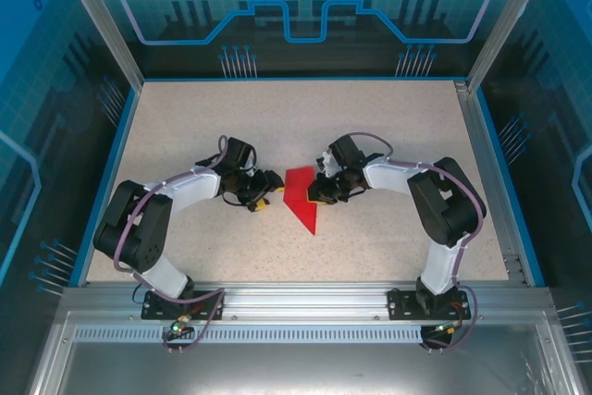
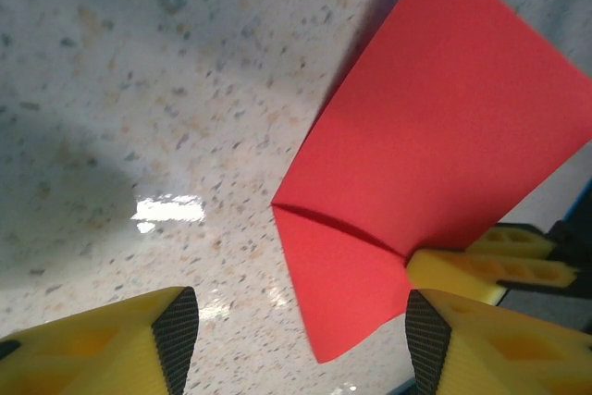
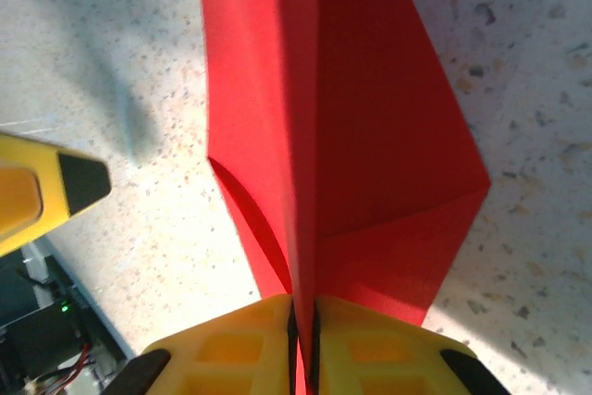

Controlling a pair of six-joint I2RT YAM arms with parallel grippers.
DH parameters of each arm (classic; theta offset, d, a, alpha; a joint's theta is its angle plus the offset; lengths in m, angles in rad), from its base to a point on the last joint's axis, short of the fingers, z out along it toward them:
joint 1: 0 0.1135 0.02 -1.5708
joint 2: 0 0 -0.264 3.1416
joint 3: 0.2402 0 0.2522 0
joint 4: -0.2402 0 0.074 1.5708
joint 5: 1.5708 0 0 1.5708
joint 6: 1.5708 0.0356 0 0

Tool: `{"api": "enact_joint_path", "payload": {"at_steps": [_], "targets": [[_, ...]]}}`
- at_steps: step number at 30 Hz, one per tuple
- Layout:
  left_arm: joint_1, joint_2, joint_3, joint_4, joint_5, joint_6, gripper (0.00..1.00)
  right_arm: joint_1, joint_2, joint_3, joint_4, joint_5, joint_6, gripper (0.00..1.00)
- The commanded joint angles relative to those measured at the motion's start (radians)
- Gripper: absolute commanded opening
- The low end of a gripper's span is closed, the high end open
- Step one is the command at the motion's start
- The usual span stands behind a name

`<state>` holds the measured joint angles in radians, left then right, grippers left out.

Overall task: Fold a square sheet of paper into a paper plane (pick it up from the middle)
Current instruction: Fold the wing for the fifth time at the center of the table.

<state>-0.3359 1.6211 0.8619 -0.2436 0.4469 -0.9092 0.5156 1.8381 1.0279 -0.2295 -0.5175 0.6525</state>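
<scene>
The red sheet of paper [image 1: 301, 196] lies mid-table, folded into a pointed shape with its tip toward the near edge. My right gripper [image 1: 324, 193] is shut on a raised centre ridge of the paper [image 3: 370, 117], and its yellow fingers [image 3: 231, 358] pinch the fold between them. The right gripper [image 3: 302, 339] holds the ridge upright, with flaps spreading to both sides. My left gripper [image 1: 268, 193] stands open just left of the paper [image 2: 444, 136]. In the left wrist view the paper's lower corner reaches in between the left gripper's [image 2: 301, 335] fingers without touching them.
The speckled table [image 1: 388, 127] is bordered by a blue rim and an aluminium frame. The right gripper's yellow fingers [image 2: 481, 270] show beside the paper in the left wrist view. One left finger [image 3: 46, 191] shows at the left of the right wrist view.
</scene>
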Motion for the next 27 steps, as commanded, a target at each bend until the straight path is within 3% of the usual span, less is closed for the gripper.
{"api": "enact_joint_path", "payload": {"at_steps": [1, 27], "targets": [[0.033, 0.037, 0.017, 0.088, 0.144, 0.006, 0.65, -0.021, -0.060, -0.025, 0.076, -0.109, -0.021, 0.14], [0.084, 0.154, -0.012, 0.316, 0.372, -0.017, 0.65, -0.054, -0.102, -0.072, 0.199, -0.323, -0.014, 0.14]]}}
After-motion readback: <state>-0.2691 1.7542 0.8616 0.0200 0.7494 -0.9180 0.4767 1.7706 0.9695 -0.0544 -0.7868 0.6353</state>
